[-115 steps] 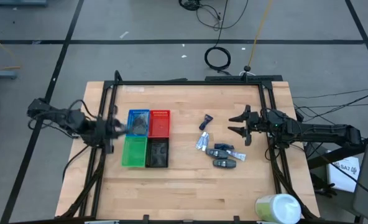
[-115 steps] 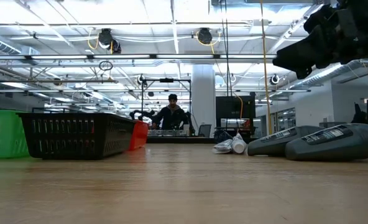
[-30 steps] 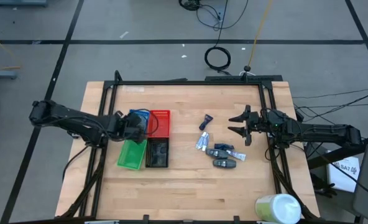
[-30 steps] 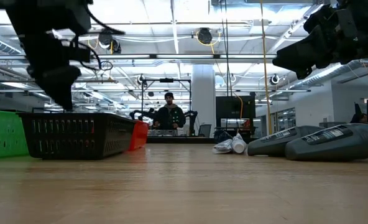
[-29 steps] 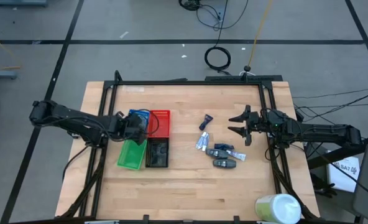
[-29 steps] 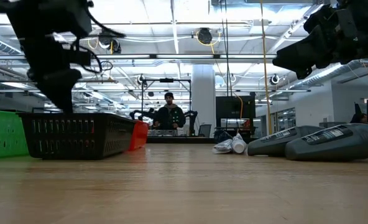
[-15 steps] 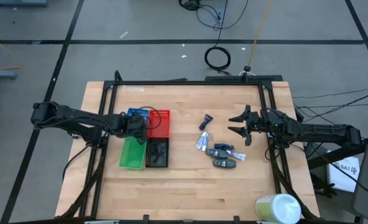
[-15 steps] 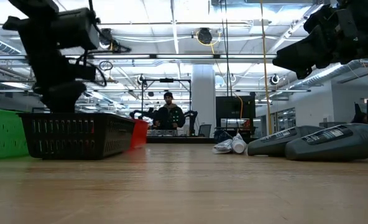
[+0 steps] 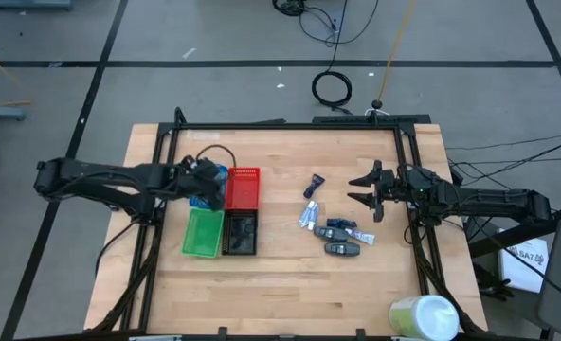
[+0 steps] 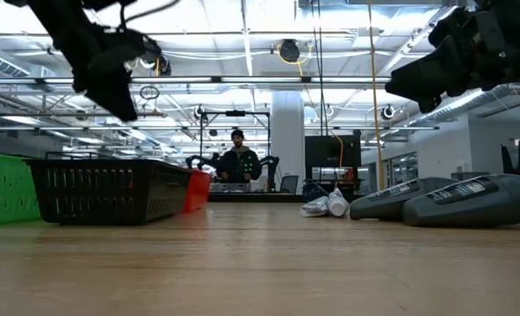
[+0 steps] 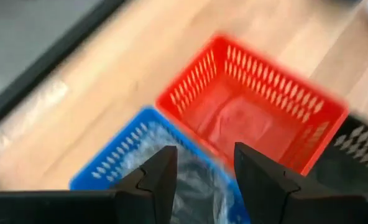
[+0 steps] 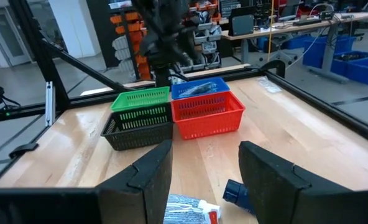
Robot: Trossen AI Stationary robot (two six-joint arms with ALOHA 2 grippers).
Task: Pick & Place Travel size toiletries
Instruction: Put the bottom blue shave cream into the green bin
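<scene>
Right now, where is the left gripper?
In the high view the left gripper is over the blue tray, on the table's left half, beside the red tray. Its wrist view shows its fingers open above that tray.

- Left arm (image 9: 110, 178) — dark, slender linked segments; a thin black cable loops up over the wrist.
- Left gripper (image 11: 199, 180) — two matte black fingers with broad, angular faceted faces.
- Right arm (image 9: 489, 200) — same dark build, long tubular forearm, bulkier wrist block.
- Right gripper (image 12: 199, 171) — two black fingers, smooth, wedge-shaped, with bevelled edges.
- Seen from the low view, both arms read as black silhouettes.
</scene>
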